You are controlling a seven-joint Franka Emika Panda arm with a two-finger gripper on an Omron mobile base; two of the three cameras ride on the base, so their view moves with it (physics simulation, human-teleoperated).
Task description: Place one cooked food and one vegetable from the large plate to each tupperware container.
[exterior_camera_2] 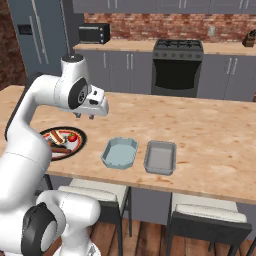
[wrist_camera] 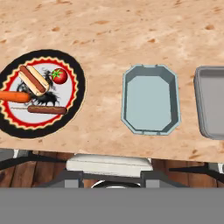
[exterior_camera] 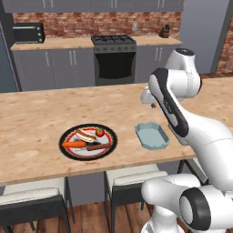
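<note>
Wooden table [exterior_camera: 41,118] under everything. Near its front edge, round plate [wrist_camera: 74,72]: black rim, red ring, white centre with inky swirl, carrying hotdog [wrist_camera: 33,80], carrot [wrist_camera: 13,96], sausage [wrist_camera: 47,110], tomato [wrist_camera: 59,75]. Right of plate, well apart, pale blue-grey container [wrist_camera: 151,99], cut corners, thin rim. Just beside that, grey tray [exterior_camera_2: 160,157]. Above, claw [exterior_camera_2: 85,116] hanging clear of the table, gripping nothing; jaw width unclear.

Base views flank counter [exterior_camera: 36,118] — hand view overhead.
</note>
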